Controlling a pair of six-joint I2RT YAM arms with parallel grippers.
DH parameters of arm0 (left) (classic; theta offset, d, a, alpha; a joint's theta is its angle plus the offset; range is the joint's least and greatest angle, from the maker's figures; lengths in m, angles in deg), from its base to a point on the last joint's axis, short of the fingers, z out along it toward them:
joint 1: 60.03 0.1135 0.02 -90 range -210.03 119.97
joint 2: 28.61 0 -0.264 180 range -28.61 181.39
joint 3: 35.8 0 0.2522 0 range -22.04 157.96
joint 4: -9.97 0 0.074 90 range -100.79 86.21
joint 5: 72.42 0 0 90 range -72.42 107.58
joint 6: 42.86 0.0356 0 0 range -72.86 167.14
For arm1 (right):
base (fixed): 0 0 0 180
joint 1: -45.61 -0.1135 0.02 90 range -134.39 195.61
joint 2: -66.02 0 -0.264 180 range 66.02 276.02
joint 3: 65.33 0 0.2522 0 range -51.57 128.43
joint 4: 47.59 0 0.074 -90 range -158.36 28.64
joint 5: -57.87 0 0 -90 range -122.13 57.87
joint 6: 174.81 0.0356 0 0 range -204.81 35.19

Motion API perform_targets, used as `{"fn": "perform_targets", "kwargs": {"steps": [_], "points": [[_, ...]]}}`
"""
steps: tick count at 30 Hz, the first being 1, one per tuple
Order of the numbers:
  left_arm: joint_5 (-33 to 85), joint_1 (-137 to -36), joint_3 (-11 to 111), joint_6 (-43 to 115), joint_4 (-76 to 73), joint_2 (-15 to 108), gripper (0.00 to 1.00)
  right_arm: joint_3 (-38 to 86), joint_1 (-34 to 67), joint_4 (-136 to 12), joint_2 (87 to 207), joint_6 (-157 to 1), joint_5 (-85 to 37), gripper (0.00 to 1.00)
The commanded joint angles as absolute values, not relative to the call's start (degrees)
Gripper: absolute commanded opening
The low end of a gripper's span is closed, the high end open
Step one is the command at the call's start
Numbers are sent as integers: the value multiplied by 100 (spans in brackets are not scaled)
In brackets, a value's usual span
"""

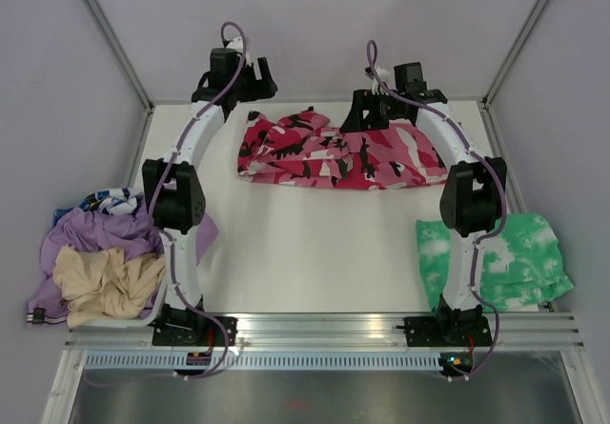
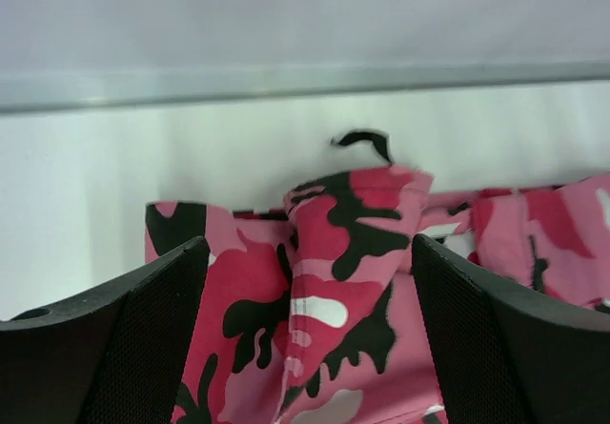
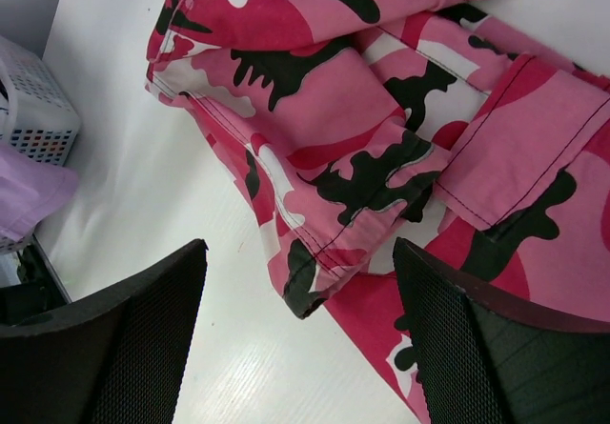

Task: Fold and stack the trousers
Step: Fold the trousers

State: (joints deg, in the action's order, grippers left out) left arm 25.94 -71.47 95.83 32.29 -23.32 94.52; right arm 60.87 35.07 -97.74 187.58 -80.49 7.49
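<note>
The pink, red, white and black camouflage trousers (image 1: pixel 338 152) lie folded into a wide band at the back of the white table. My left gripper (image 1: pixel 257 86) hovers at their far left end, open. In the left wrist view its fingers (image 2: pixel 143 338) stand wide apart on either side of a raised fold of the trousers (image 2: pixel 343 281), touching nothing. My right gripper (image 1: pixel 367 114) is over the band's middle back edge, also open. In the right wrist view a folded corner of the trousers (image 3: pixel 381 110) lies on the table between the spread fingers (image 3: pixel 496 348).
A pile of lilac and beige clothes (image 1: pixel 95 262) fills a white basket (image 3: pixel 29 110) at the left edge. A green-and-white tie-dye garment (image 1: pixel 505 257) lies at the right, by the right arm's base. The back wall rises just behind the trousers.
</note>
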Motion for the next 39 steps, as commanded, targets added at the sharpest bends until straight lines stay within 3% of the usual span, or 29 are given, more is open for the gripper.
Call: {"fn": "perform_targets", "kwargs": {"steps": [1, 12, 21, 24, 29, 33, 36, 39], "points": [[3269, -7207, 9653, 2948, -2270, 10076, 91, 5795, 3471, -9117, 18582, -7584, 619, 86], [3709, -7225, 9539, 2930, -1549, 10823, 88, 5451, 3550, -9027, 18573, -7461, 522, 86], [3858, -7268, 9661, 2754, -1294, 11219, 77, 5276, 3621, -8957, 18582, -7364, 496, 85], [4112, -7286, 9635, 2623, -1066, 11219, 56, 5240, 3656, -8948, 18564, -7373, 470, 85], [4280, -7391, 9635, 2596, -758, 11246, 36, 5223, 3691, -8869, 18626, -7224, 470, 84], [4236, -7471, 9522, 2745, -600, 11089, 11, 5205, 3709, -8851, 18670, -7162, 374, 84], [4078, -7558, 8986, 3035, -389, 10546, 2, 5056, 3752, -8764, 18670, -7092, 102, 83], [4104, -7646, 8117, 3456, 269, 10000, 2, 4828, 3840, -8615, 18643, -6847, -162, 83]]}}
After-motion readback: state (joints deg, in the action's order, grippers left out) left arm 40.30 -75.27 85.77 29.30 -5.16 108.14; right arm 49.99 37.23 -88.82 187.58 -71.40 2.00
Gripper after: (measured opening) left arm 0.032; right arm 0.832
